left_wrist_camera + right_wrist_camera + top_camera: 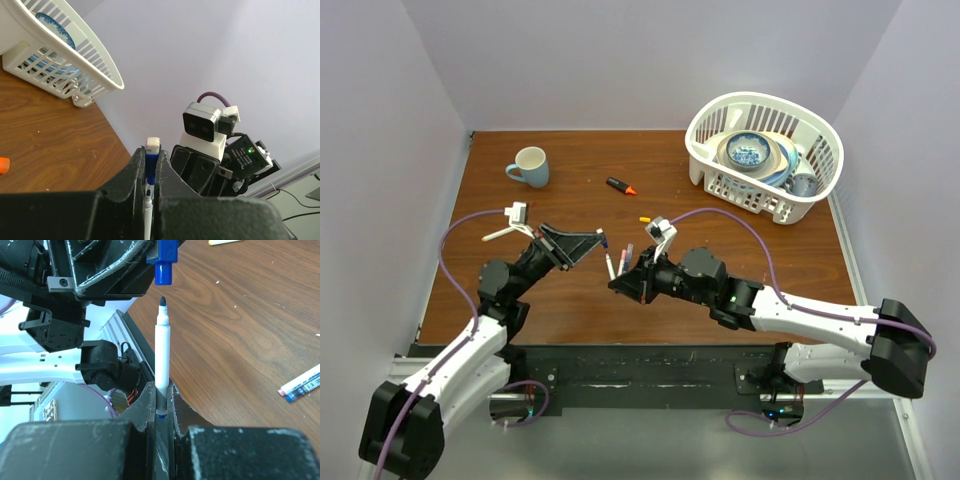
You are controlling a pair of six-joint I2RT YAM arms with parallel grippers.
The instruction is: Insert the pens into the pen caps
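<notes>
My left gripper (598,240) (150,154) is shut on a blue pen cap (151,162) (165,262) with a white end, held above the table. My right gripper (620,283) (161,390) is shut on a white pen (162,355), gripped at its lower end. The pen's dark tip points at the cap's open end, lined up and a small gap short of it. Two more pens (610,265) (627,254) lie on the table just beyond the grippers. A small orange cap (645,218) (2,165) lies further back.
A black and orange marker (620,186) lies mid-table and a pale pen (498,235) lies at the left. A light blue mug (529,167) stands at the back left. A white basket (765,195) (75,65) with dishes sits at the back right.
</notes>
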